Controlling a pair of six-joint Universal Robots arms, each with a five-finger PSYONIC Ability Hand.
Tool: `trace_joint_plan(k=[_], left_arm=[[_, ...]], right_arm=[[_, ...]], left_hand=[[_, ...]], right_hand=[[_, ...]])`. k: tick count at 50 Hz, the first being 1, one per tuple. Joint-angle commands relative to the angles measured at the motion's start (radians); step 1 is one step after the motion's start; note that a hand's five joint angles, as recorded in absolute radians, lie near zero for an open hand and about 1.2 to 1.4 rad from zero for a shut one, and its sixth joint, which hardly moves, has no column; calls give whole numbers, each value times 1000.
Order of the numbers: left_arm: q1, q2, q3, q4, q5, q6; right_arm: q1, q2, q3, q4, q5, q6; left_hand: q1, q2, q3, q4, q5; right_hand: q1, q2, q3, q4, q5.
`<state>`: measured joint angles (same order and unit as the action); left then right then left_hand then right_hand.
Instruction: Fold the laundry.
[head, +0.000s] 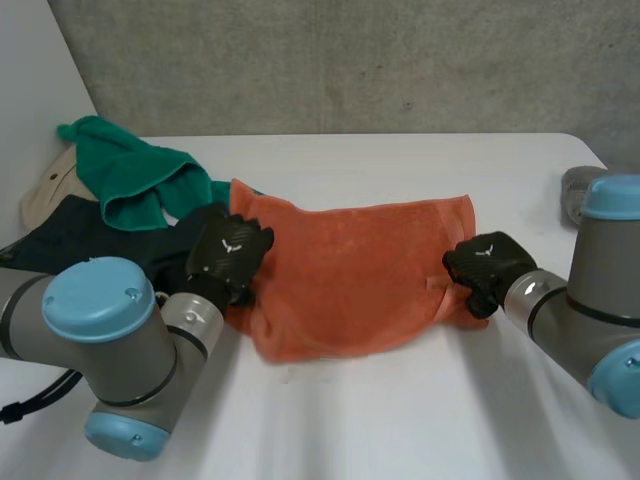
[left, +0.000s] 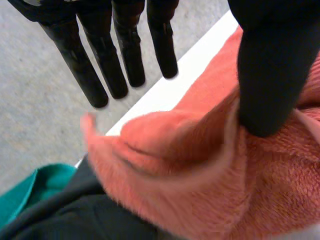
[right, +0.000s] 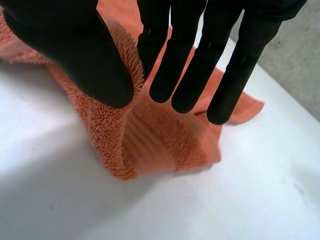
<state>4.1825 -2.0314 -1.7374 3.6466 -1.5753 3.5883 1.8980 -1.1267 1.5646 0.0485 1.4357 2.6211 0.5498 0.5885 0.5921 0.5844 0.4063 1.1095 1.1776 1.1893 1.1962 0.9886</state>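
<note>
The orange terry-cloth towel (head: 350, 270) lies spread, a little rumpled, across the middle of the white table (head: 400, 420), its long side running from one hand to the other. It looks light, soft and limp, with a thick looped pile that should give fingers good friction. It probably sags and wrinkles wherever it is unsupported, so it is best taken by its corners or along a hemmed edge, both ends together. At its right end the right hand (head: 485, 268) takes a raised ridge of the towel's edge between its thumb and straight fingers, and the cloth stands up from the table there like a small tent, which suggests a pinch. At its left edge the left hand (head: 230, 255) is released: its thumb tip rests on a rolled fold of the towel while its straight fingers reach out clear of the cloth. Just beyond that hand, a heap of other laundry sits at the table's left: a teal-green towel (head: 130, 180) on top of a dark, nearly black garment (head: 70, 240), which touches the orange towel's left end.
</note>
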Motion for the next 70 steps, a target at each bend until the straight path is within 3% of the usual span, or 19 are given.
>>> trace_joint_plan(k=[1, 9, 16, 20, 36, 40, 49, 58, 70], left_arm=[[76, 187, -8, -155, -3, -113], [131, 304, -86, -250, 53, -356], [280, 268, -143, -256, 222, -346], [317, 194, -129, -267, 284, -338], [304, -26, -30, -258, 288, -51], [306, -10, -30, -261, 291, -45], [306, 204, -83, -264, 298, -48], [324, 228, -139, -250, 298, -2], [381, 76, -143, -217, 336, 335]], right_arm=[[-10, -8, 25, -35, 3, 7], [-10, -18, 43, -48, 5, 39], [-10, -18, 45, -47, 5, 42], [-10, -18, 45, -47, 6, 40], [-20, -18, 49, -48, 5, 40], [-33, -18, 49, -48, 5, 39], [-34, -18, 38, -48, 5, 39], [-33, -18, 38, -45, 6, 39], [-34, -18, 38, -45, 6, 39]], left_hand=[[-204, -243, -246, -239, -235], [-49, -88, -92, -84, -80], [101, 62, 59, 66, 70], [174, 136, 132, 140, 143], [57, 18, 15, 22, 26], [66, 27, 24, 31, 35], [66, 27, 24, 31, 35], [60, 21, 18, 25, 29], [-19, -58, -61, -54, -50]], right_hand=[[287, 219, 207, 200, 233], [287, 219, 207, 200, 233], [287, 219, 207, 200, 233], [287, 219, 207, 200, 233], [287, 219, 207, 200, 233], [287, 219, 207, 200, 233], [287, 219, 207, 200, 233], [287, 219, 207, 200, 233], [287, 219, 207, 200, 233]])
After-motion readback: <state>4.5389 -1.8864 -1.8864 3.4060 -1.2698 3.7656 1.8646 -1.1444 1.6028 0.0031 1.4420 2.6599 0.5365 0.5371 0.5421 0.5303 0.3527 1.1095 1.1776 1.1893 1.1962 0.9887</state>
